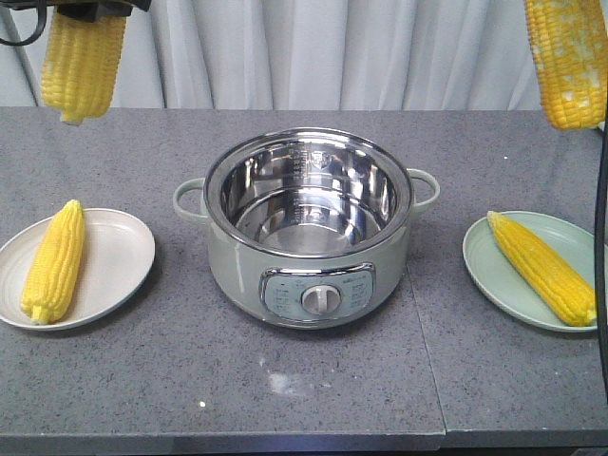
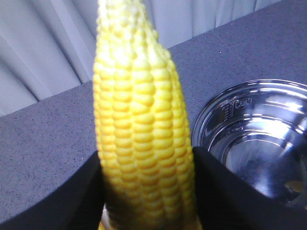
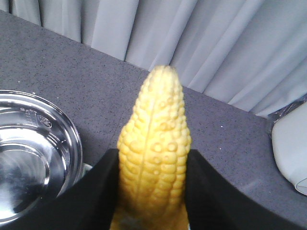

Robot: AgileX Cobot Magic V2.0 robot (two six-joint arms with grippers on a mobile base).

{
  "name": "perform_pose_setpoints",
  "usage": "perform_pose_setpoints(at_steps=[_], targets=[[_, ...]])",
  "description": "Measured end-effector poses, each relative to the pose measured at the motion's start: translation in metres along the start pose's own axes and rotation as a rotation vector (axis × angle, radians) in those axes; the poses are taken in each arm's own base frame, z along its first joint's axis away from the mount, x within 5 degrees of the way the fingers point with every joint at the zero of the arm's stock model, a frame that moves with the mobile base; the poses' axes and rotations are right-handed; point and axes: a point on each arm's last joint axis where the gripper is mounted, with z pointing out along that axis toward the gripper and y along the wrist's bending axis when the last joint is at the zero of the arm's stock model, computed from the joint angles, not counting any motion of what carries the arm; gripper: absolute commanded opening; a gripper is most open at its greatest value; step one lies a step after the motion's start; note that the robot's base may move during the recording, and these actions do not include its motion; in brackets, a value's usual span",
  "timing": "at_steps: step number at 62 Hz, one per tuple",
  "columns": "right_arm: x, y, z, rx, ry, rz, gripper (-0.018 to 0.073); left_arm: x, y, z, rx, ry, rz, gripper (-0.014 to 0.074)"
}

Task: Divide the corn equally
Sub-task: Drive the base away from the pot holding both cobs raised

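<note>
One corn cob [image 1: 54,260] lies on the white plate [image 1: 119,256] at the left, another cob [image 1: 541,267] on the pale green plate [image 1: 489,261] at the right. My left gripper [image 2: 146,189] is shut on a third cob [image 2: 139,124], which hangs high over the table's back left [image 1: 82,62]. My right gripper [image 3: 152,189] is shut on a fourth cob [image 3: 154,153] with pale patches, hanging at the top right [image 1: 568,59]. In both wrist views the black fingers press the cob's sides.
A pale green electric cooker [image 1: 309,275] with a shiny steel inner pot [image 1: 306,190] stands open at the table's middle, side handles [image 1: 190,199] pointing toward each plate. Grey curtains hang behind the grey table [image 1: 313,389]. A black cable [image 1: 600,256] runs down the right edge.
</note>
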Motion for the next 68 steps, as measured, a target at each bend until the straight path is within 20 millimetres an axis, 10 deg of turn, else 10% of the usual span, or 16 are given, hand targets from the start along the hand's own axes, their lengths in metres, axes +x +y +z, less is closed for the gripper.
perform_pose_setpoints(at_steps=[68], targets=[[0.0002, 0.0001, 0.0, -0.001, 0.002, 0.0, -0.0009, 0.0, 0.0002, 0.0, -0.002, 0.0, 0.0, -0.0006]])
